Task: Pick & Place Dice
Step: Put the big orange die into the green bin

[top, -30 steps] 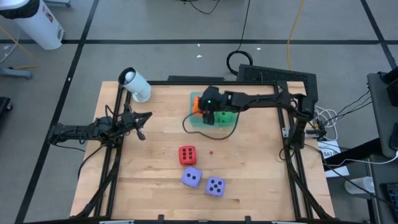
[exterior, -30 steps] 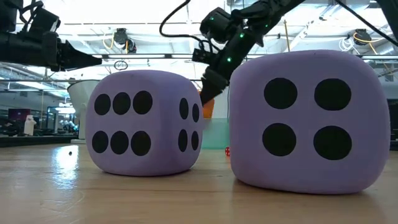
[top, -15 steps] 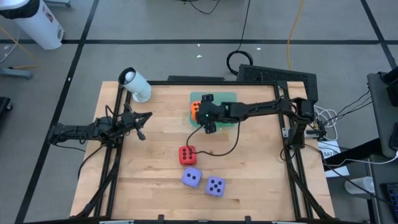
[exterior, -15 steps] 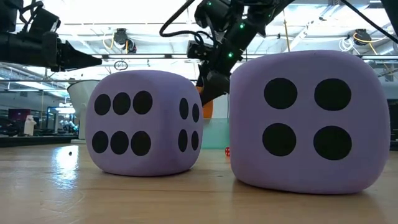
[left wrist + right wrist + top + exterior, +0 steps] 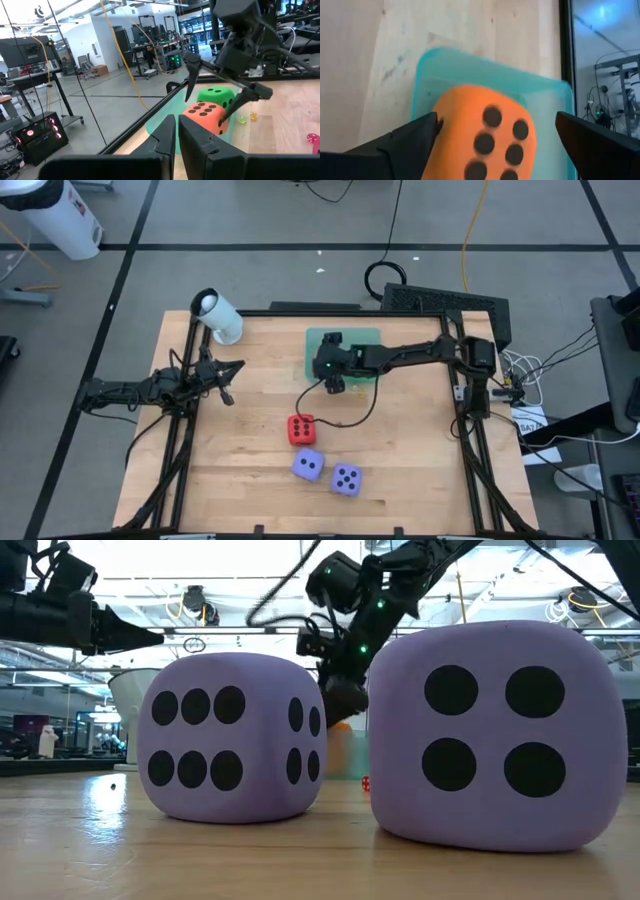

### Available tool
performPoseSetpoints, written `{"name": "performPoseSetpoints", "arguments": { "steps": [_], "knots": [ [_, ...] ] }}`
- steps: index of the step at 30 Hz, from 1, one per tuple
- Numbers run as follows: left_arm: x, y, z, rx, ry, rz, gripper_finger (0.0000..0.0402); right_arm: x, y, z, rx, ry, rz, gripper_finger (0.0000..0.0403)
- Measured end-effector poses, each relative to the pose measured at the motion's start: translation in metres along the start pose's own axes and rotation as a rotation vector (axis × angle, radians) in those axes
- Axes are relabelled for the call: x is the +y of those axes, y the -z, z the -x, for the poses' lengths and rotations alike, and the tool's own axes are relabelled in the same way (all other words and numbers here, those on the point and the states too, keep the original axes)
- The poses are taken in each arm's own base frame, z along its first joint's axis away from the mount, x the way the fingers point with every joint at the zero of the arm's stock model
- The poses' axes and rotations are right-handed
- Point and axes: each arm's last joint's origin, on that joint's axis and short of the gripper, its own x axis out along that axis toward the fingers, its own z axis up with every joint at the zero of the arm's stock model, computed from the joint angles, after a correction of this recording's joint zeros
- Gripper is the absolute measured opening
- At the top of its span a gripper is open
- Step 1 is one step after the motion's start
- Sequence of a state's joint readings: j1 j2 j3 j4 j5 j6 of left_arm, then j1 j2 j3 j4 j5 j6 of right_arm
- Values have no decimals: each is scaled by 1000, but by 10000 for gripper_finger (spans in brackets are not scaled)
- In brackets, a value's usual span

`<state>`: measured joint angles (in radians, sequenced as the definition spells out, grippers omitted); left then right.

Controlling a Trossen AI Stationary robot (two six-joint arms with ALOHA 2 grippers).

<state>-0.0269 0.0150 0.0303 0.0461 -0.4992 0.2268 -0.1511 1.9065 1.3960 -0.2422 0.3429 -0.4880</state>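
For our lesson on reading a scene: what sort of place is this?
Probably a robotics lab or workshop. Two arms are mounted at a wooden table, cables trail over the grey floor, and workbenches with equipment fill the room behind.

A robotics lab: equipment racks (image 5: 150, 60), monitor (image 5: 20, 52), framed test table (image 5: 250, 440).

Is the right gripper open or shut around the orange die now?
Open. In the right wrist view the right gripper has its fingers spread wide on either side of the orange die, which rests on the green square.
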Motion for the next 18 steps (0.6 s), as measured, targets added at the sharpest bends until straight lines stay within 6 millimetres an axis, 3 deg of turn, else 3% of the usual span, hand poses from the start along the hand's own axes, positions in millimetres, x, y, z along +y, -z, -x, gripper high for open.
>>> {"name": "performPoseSetpoints", "arguments": {
  "steps": [6, 11, 14, 18],
  "knots": [
    [0, 0, 0, 1, 0, -1, 31, -8, -12, 23, -84, 35, -25, 393],
    [0, 1, 0, 6, 1, -3, 31, -20, -13, 39, -109, 67, -166, 387],
    [-1, 2, 0, 24, 6, 33, 31, -31, -6, 41, -81, 76, -261, 344],
    [-6, 5, -3, 46, 104, 56, 30, -40, 6, 35, -15, 75, -320, 231]
  ]
}}
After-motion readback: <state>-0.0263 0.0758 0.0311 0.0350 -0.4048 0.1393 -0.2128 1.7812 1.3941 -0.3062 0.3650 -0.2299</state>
